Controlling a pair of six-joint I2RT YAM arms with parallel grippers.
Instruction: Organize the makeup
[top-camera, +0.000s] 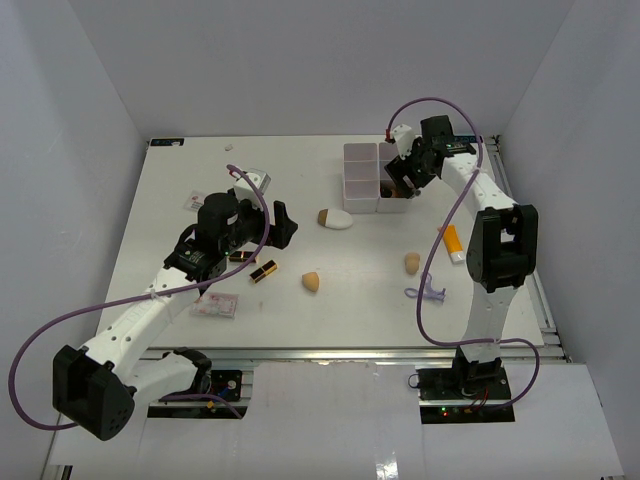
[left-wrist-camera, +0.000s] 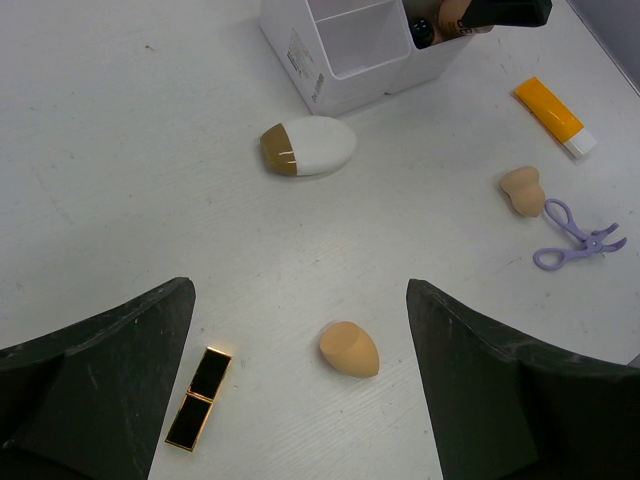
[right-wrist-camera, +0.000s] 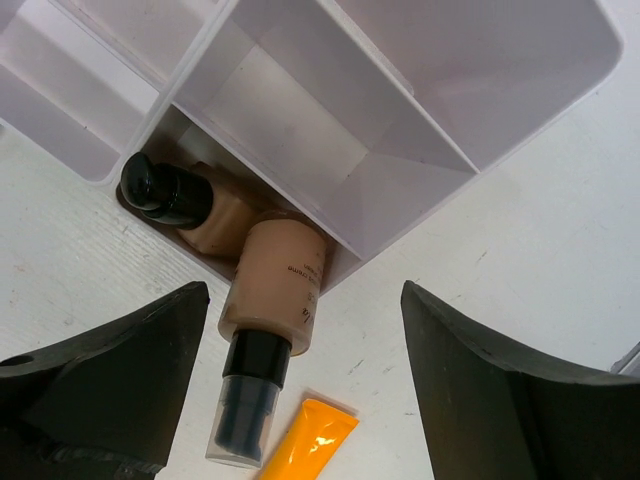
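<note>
The right claw gapes wide, holding nothing, over a tan bottle in a corner compartment of the box. A second bottle is half hidden behind it. The left claw, open and empty, hovers over a sponge and lipstick on the desk.

White arms with black joints, purple cables

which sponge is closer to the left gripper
The egg-shaped sponge near the lipstick, lying just ahead of the left gripper. The other sponge, with a pinched waist, sits farther off by the purple loop.
</note>
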